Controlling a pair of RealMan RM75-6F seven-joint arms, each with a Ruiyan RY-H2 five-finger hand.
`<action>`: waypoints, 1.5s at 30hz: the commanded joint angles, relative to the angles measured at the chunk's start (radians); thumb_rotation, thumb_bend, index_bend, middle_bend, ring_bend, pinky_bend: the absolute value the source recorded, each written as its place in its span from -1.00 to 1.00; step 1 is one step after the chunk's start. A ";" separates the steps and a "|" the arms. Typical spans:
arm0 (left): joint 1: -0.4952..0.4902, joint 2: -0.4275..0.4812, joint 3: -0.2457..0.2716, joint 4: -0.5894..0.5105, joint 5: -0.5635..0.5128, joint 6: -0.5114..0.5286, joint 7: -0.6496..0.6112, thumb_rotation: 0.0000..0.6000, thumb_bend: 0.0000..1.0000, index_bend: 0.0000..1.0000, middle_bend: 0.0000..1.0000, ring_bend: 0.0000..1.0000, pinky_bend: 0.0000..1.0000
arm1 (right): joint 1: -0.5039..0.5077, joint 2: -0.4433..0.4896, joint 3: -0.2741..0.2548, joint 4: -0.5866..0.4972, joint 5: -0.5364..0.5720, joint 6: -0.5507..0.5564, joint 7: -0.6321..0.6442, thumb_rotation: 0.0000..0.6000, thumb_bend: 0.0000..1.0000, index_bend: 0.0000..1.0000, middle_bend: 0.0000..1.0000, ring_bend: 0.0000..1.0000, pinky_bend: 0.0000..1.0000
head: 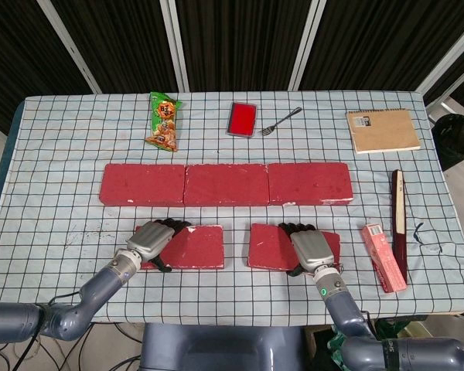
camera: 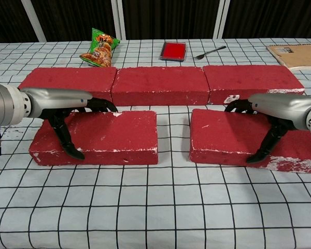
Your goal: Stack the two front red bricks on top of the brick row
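Both hands — left hand (camera: 52,106), right hand (camera: 280,111) — clasp front bricks; labels unreadable.

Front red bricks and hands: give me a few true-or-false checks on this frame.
1. Both front red bricks, the left front red brick and the right front red brick, lie on the checked tablecloth. True.
2. The left hand is on the left one. True.
3. The right hand hangs clear of the bricks. False: it is on the right one.
4. The back brick row holds five bricks. False: three, with nothing stacked on them.
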 commanded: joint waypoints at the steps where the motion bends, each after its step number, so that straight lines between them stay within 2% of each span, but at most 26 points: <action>1: -0.002 -0.001 0.001 0.003 -0.006 0.000 0.003 1.00 -0.52 -0.68 -0.61 -0.81 -0.59 | 0.000 -0.001 0.000 0.002 0.002 -0.002 0.000 1.00 -0.91 -0.60 -0.56 -0.59 -0.62; 23: -0.002 0.024 0.001 -0.013 0.001 0.005 -0.001 1.00 -0.52 -0.68 -0.61 -0.81 -0.59 | 0.010 -0.009 0.009 -0.004 0.011 0.008 -0.019 1.00 -0.91 -0.60 -0.56 -0.59 -0.62; 33: 0.011 0.039 -0.010 -0.023 0.046 -0.001 -0.041 1.00 -0.52 -0.67 -0.61 -0.81 -0.59 | 0.010 -0.005 0.012 -0.016 0.004 0.014 -0.018 1.00 -0.90 -0.60 -0.55 -0.59 -0.62; 45: 0.041 0.167 -0.054 -0.093 0.147 0.029 -0.119 1.00 -0.52 -0.67 -0.62 -0.81 -0.62 | -0.006 0.084 0.034 -0.080 -0.040 0.036 0.017 1.00 -0.90 -0.60 -0.56 -0.59 -0.62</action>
